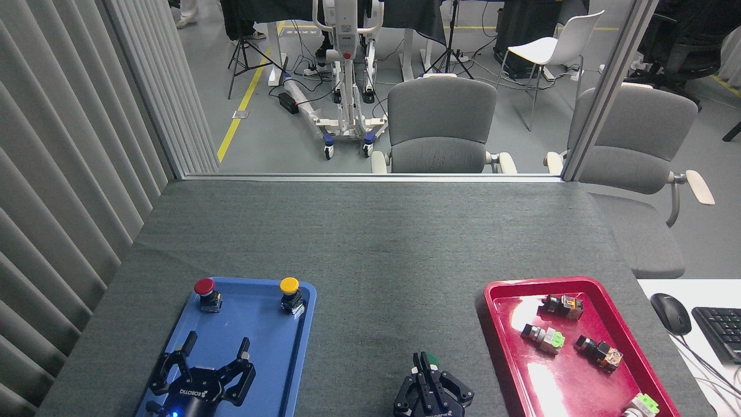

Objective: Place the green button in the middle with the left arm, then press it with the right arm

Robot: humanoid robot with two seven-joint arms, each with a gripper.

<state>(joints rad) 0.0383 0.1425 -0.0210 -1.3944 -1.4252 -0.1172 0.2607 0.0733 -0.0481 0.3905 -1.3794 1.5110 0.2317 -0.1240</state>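
At the near edge, the left end effector (214,347) hangs over the blue tray (289,359) with its fingers (186,343) spread wide, holding nothing. At about 3 o'clock from it, the right end effector (424,372) sits over the bare grey desk (370,243) between the two trays, its fingers drawn together into a closed point. The green button (428,360) stands on the desk right at those fingertips, partly behind them — at about 3 o'clock from them — with its dark-green cap partly showing; whether the tips touch it cannot be told from this view. It lies in the middle strip, apart from both trays.

Farther up the blue tray, a red button (204,286) and a yellow button (289,285) stand upright side by side near its far rim. At 3 o'clock across the desk, the red tray (503,324) holds several small switch parts (544,337) lying on their sides. Off the desk's right edge a black mouse (670,313) and a keyboard (721,331) rest on a white surface. Beyond the far edge — past a glass partition — stand two grey office chairs (441,124).
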